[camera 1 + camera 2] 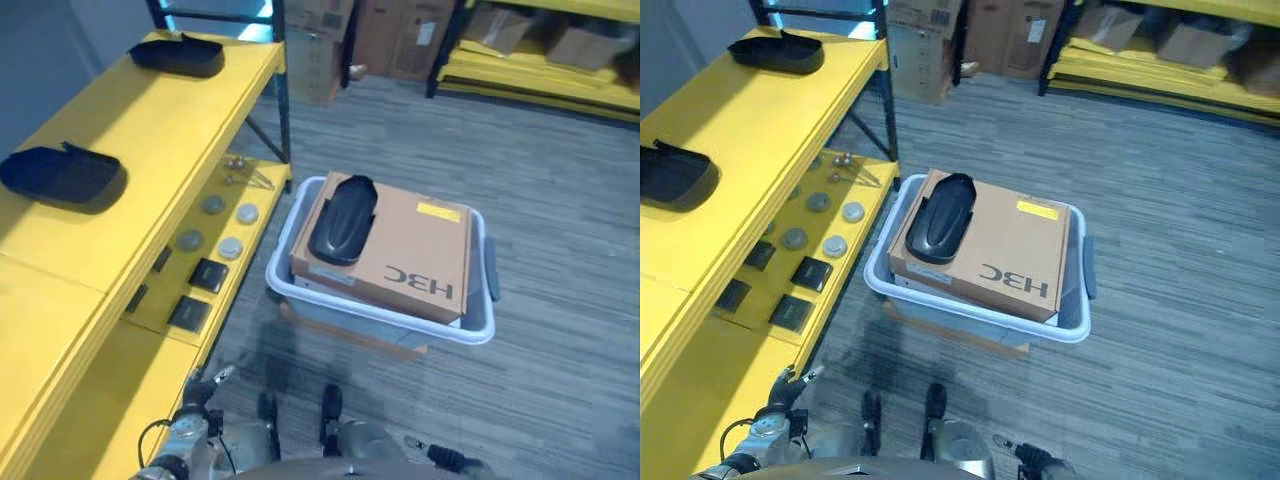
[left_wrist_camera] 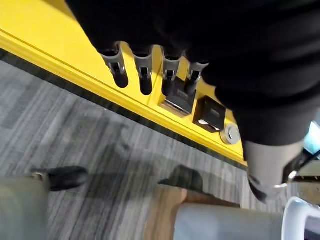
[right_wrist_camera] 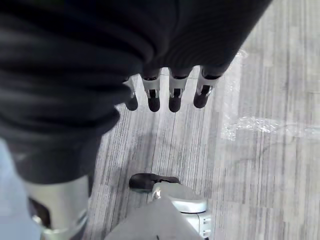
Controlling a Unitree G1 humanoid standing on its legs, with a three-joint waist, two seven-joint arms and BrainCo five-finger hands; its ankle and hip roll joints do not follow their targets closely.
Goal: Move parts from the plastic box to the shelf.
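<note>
A black curved part (image 1: 342, 222) lies on a brown cardboard box (image 1: 415, 260) that sits inside the pale plastic box (image 1: 385, 318) on the floor. Two more black parts (image 1: 60, 175) (image 1: 178, 55) rest on the top board of the yellow shelf (image 1: 150, 125) to the left. My left hand (image 2: 144, 77) hangs with straight fingers beside the shelf's lower board, holding nothing. Over the grey floor, my right hand (image 3: 173, 95) hangs open as well, away from the box.
The lower shelf board carries several grey discs (image 1: 231, 247) and flat black squares (image 1: 208, 274). A dark shelf post (image 1: 284, 90) stands just behind the plastic box. Cardboard boxes (image 1: 400, 40) and another yellow rack (image 1: 540, 70) line the far side.
</note>
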